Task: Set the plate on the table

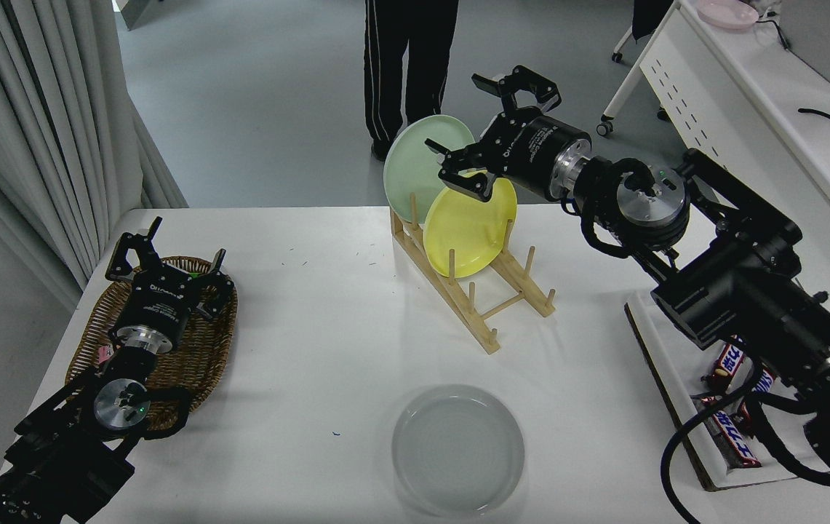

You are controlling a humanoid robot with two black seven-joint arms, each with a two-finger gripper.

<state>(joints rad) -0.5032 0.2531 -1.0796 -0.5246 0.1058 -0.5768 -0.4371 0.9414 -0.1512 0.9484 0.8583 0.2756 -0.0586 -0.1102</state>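
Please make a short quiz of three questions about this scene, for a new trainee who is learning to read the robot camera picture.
1. True or false: the plate lies flat on the table, apart from the wooden rack.
2. Which plate stands in the rack nearer to the camera? A) the mint-green plate B) the yellow plate C) a red plate
3. Fill in: the right tool is open and holds ____.

Key: 1 true. 2 B. 3 nothing; it is raised near the top of the racked plates, while the left tool is parked over the wicker basket.
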